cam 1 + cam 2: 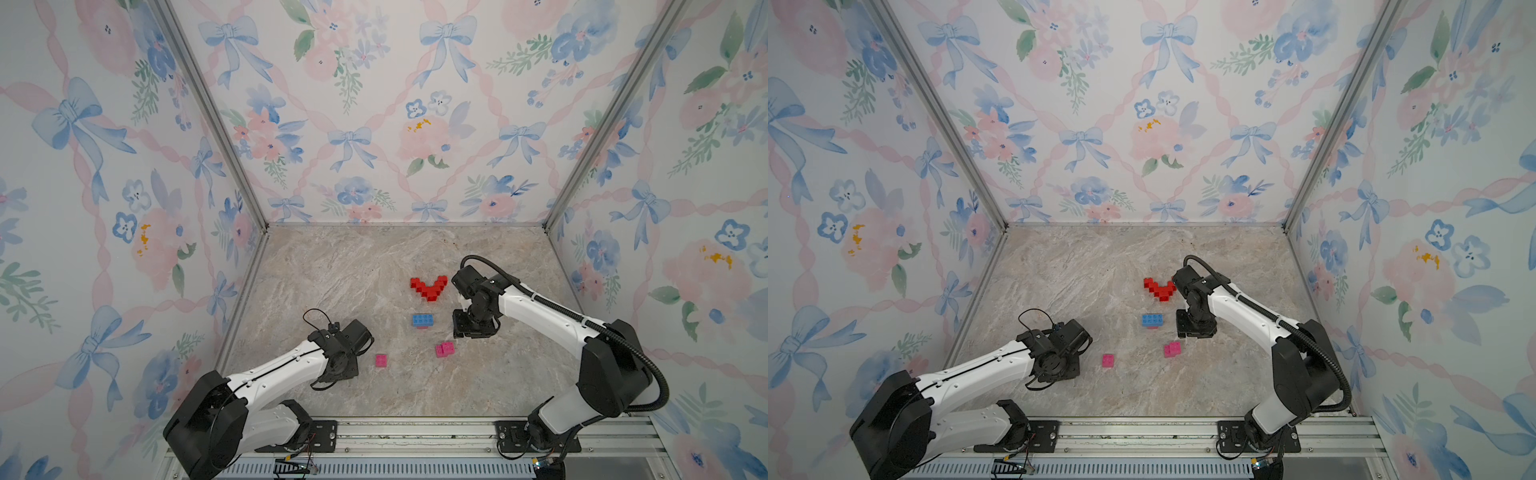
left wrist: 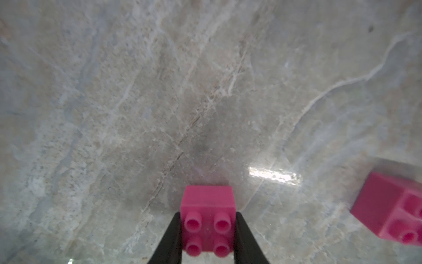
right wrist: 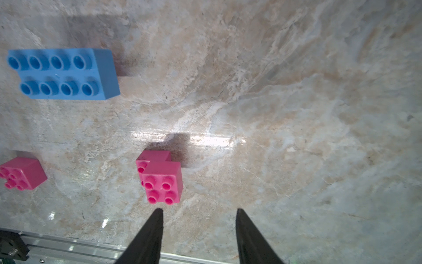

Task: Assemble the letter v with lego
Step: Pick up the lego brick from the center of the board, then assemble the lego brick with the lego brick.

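A V of red lego (image 1: pixel 429 286) lies flat on the marble table (image 1: pixel 332 270). Nearer the front lies a long blue brick (image 1: pixel 423 320), seen also in the right wrist view (image 3: pixel 64 74). My left gripper (image 2: pixel 208 213) is shut on a square pink brick (image 2: pixel 207 198), with a finger pressed on each side. The arm hides this brick in both top views. Another pink brick (image 1: pixel 381 360) lies just beside that arm. My right gripper (image 3: pixel 199 211) hangs open and empty over the table, close to two joined pink bricks (image 3: pixel 162 180).
Wallpapered walls (image 1: pixel 374 124) with metal corner posts (image 1: pixel 216 124) close in the table on three sides. An aluminium rail (image 1: pixel 415 432) carrying both arm bases runs along the front edge. The right arm's wrist (image 1: pixel 473 286) hovers right beside the red V.
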Controlling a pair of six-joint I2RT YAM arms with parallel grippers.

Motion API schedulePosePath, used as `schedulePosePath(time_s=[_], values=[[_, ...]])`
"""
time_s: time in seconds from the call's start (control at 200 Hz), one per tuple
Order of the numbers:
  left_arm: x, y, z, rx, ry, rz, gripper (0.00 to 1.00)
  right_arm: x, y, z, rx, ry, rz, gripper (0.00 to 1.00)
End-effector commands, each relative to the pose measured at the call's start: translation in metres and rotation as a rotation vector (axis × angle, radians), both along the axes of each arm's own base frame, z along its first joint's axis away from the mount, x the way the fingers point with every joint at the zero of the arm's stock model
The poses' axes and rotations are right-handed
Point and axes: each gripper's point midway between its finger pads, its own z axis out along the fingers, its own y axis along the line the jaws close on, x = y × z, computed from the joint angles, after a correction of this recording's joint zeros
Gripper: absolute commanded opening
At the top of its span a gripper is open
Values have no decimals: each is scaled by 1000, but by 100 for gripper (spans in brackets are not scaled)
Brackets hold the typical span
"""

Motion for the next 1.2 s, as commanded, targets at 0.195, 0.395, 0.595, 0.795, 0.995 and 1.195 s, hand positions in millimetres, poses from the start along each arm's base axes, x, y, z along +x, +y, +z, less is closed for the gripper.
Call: schedulePosePath(time_s=[0.195, 0.395, 0.595, 0.795, 0.995, 1.195], values=[[19, -54, 34, -96, -57, -84, 16, 11, -15, 8, 26, -39, -54, 51], [24, -90, 39, -93, -57, -164, 6, 9, -17, 5, 29, -33, -53, 52], [24, -100, 29, -76, -19, -205, 0, 7, -20, 5, 28, -30, -54, 52], [18, -95, 20, -54, 5, -214, 0, 6, -23, 4, 25, -25, -56, 52], [19, -94, 16, -31, 14, -239, 0, 5, -23, 4, 25, -24, -56, 52], [20, -89, 11, 3, 8, -240, 0, 5, -24, 4, 24, -23, -57, 52]])
